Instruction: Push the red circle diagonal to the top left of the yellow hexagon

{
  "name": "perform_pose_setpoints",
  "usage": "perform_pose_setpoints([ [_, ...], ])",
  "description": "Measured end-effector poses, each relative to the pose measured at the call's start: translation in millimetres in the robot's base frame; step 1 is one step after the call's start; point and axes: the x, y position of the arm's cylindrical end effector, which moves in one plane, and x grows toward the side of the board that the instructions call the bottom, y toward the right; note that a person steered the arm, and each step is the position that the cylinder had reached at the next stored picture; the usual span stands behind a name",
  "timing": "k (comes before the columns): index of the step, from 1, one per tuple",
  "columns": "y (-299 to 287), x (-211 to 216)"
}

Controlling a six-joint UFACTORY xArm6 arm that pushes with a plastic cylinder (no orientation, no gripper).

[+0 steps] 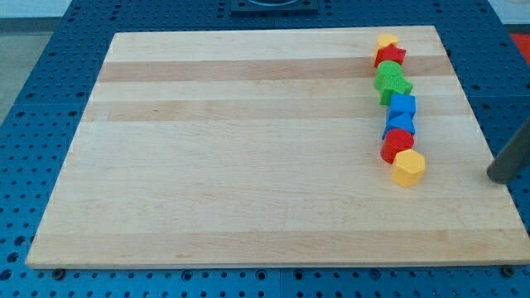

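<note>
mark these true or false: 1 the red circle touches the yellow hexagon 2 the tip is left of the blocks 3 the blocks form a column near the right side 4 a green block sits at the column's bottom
1. True: the red circle sits right against the yellow hexagon, just up and to its left.
2. False: my tip is to the view's right of the blocks, apart from them.
3. True: they run top to bottom near the board's right side.
4. False: the yellow hexagon ends the column; the green block lies in its upper half.
</note>
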Motion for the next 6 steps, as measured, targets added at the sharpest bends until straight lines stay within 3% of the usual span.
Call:
perform_pose_setpoints([
  [2, -33.7, -31.3],
  [6, -195.9, -42.0],
])
